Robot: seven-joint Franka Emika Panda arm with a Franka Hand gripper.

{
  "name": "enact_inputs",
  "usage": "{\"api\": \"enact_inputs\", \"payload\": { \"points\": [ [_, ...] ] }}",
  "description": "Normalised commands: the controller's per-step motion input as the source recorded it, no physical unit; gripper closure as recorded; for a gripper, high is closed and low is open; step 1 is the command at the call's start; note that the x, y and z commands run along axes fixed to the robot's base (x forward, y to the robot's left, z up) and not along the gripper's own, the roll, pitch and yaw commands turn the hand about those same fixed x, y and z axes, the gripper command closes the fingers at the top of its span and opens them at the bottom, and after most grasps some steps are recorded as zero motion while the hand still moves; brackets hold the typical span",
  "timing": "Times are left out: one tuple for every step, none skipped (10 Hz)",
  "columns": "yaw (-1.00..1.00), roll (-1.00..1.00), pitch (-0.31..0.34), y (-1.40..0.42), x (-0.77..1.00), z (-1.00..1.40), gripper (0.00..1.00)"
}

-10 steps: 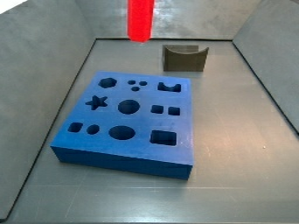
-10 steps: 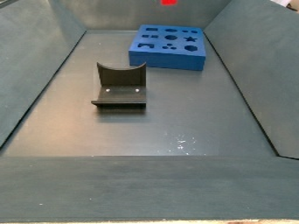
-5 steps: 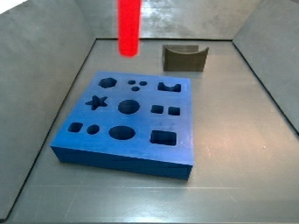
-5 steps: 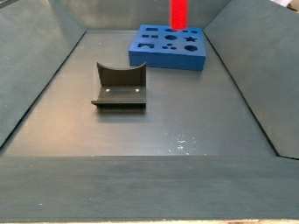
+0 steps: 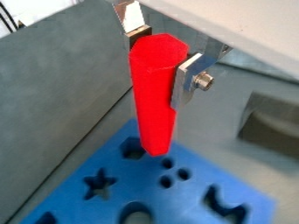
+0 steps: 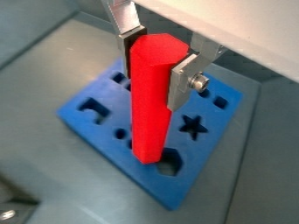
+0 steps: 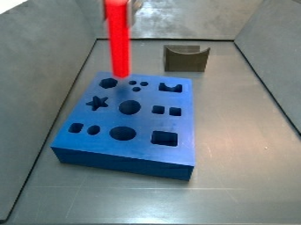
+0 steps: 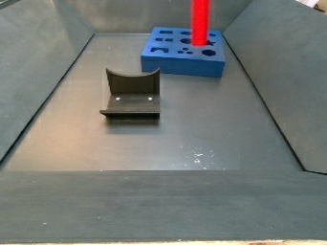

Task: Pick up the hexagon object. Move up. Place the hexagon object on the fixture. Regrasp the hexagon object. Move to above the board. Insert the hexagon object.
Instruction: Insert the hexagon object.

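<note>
Above the board's far corner: the hexagon object [image 7: 118,37] is held upright over the board [image 7: 129,123], its lower end above the space between the hexagonal hole [image 7: 108,83] near the far left corner and the small round holes, as one side view shows it.
Pincer: the pincer [image 5: 156,54] is closed on the hexagon object near its upper end; flat silver fingers [image 5: 187,80] are pressed against opposite faces in both wrist views [image 6: 155,61].
Long axis: the long axis of the red prism is vertical, or nearly so; the free end points straight down at the board [image 6: 146,149]. A slight lean is suggested in a wrist view, but this may be only the camera's angle.
Contact: whether the tip has touched the board cannot be told; in a side view [image 8: 201,21] the lower end is seen against the board's top [image 8: 179,59].
Fixture: the fixture [image 8: 130,94] stands empty on the floor, well apart from the board [image 7: 185,58].
Stage, as judged: the object is above the board, with insertion not yet done.
Risk, facets: if the prism's flats are not turned to match the hole's sides, the tip would be caught on the rim.
Risk, offset: a small sideways error would land the tip on the blue surface beside the hole or towards the small round holes [image 5: 176,177].
Risk, grip: with the grasp so high, a jammed tip could tilt or slip the rod between the pads.
</note>
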Motion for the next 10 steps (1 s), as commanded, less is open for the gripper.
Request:
{"api": "enact_inputs", "payload": {
  "points": [
    [0.00, 0.00, 0.000, 0.00, 0.00, -0.04, 1.00],
    [-0.46, -0.05, -0.024, 0.00, -0.70, -0.25, 1.00],
    [-0.54, -0.05, -0.037, 0.00, -0.65, -0.26, 1.00],
    [-0.09, -0.02, -0.003, 0.00, -0.02, 0.00, 1.00],
    [-0.01, 0.00, 0.000, 0.00, -0.08, -0.08, 1.00],
    [-0.69, -0.01, -0.003, 0.00, -0.43, -0.27, 1.00],
    [-0.69, -0.01, 0.000, -0.11, -0.27, -0.29, 1.00],
    [-0.08, -0.06, -0.053, 0.00, 0.11, -0.15, 1.00],
    [-0.41, -0.15, -0.090, -0.13, 0.00, -0.30, 1.00],
    [-0.75, -0.35, -0.276, -0.09, -0.13, -0.16, 1.00]
  ]
}}
